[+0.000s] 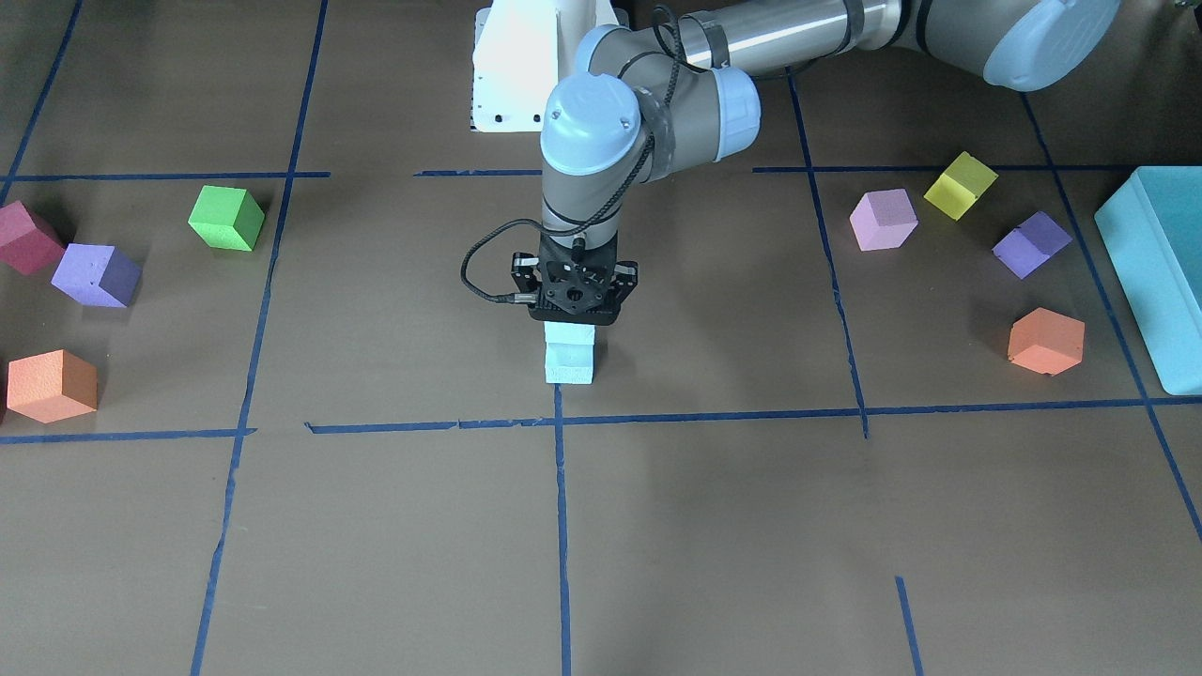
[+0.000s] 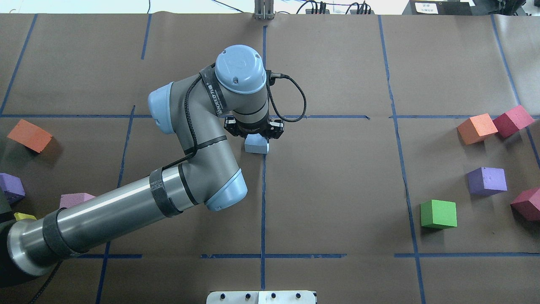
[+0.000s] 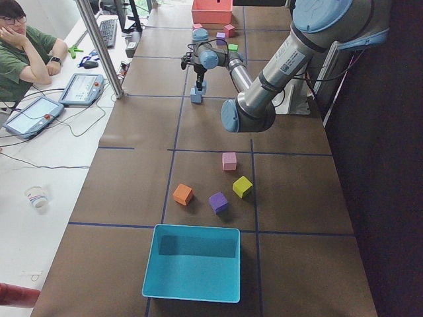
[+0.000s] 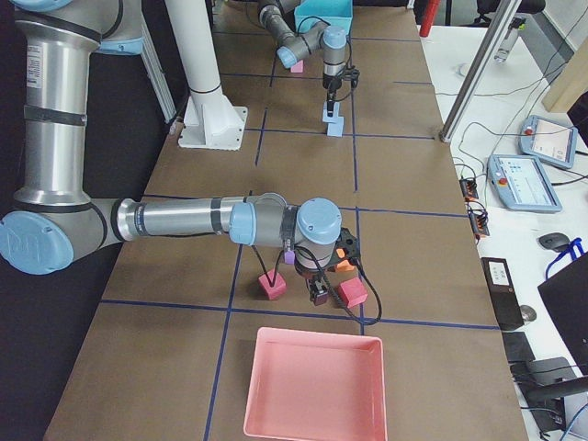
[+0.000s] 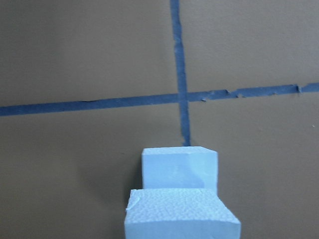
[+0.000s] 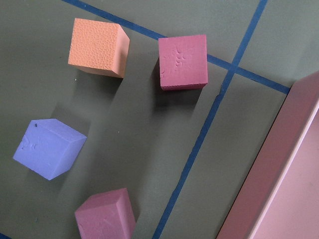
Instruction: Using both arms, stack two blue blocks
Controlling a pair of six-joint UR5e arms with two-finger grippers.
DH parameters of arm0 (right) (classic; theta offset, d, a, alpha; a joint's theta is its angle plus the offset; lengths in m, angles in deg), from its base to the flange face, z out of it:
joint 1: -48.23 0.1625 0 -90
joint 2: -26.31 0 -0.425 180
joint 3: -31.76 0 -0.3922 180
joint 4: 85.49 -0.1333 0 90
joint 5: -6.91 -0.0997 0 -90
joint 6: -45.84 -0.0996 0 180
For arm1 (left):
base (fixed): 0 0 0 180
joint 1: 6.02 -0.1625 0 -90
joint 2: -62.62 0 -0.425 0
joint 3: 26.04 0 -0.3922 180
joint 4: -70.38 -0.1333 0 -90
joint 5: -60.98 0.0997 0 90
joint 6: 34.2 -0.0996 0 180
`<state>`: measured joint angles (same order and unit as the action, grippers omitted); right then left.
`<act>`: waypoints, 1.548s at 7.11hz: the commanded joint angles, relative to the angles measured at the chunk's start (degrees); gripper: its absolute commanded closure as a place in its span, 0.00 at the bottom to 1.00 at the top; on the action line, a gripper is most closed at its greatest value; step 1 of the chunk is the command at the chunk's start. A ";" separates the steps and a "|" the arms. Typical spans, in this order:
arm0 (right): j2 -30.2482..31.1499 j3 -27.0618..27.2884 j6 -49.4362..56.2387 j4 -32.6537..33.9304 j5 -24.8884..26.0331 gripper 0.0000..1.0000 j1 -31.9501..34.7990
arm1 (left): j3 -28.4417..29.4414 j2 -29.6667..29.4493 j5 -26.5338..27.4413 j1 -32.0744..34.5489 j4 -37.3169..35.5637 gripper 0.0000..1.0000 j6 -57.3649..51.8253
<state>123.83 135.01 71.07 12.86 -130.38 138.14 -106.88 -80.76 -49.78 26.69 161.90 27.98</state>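
left gripper (image 1: 574,321) vertical over blue blocks (image 1: 570,361)

Brown table (image 2: 337,190) gridded with blue tape (image 2: 263,202); white desk (image 3: 59,211) alongside.

Pairs: blue blocks (image 1: 570,364), orange cubes (image 1: 52,385), purple cubes (image 1: 94,275), maroon cubes (image 2: 512,120). Singles: green cube (image 1: 225,218), yellow cube (image 1: 960,185), pink cube (image 1: 883,220), teal box (image 1: 1150,263), pink tray (image 4: 317,333).

Pair being stacked: upper block (image 5: 182,219) pale aqua with a pebbled top, lower block (image 5: 179,167) sky-blue (nearly alike from the front).
Loose: green cube (image 1: 226,218), yellow cube (image 1: 960,185), pink cube (image 1: 883,220), maroon cube (image 1: 26,237).
Box (image 1: 1160,272): teal.
Table (image 1: 714,526): brown, dark-blue tape grid.
Left arm (image 1: 779,38): grey-silver, light-blue caps.
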 commanded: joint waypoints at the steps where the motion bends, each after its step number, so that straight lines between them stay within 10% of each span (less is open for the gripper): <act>1: 0.04 0.02 0.00 0.00 0.00 0.01 0.00 | 0.51 -0.40 0.28 0.42 -0.20 0.59 -3.53; 11: 0.04 0.11 0.00 0.00 0.00 0.01 0.00 | 5.00 -3.30 -0.34 1.92 -0.20 0.38 -3.03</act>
<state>123.87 135.10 71.07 12.86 -130.37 138.15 -101.88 -84.12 -50.05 28.54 161.70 24.96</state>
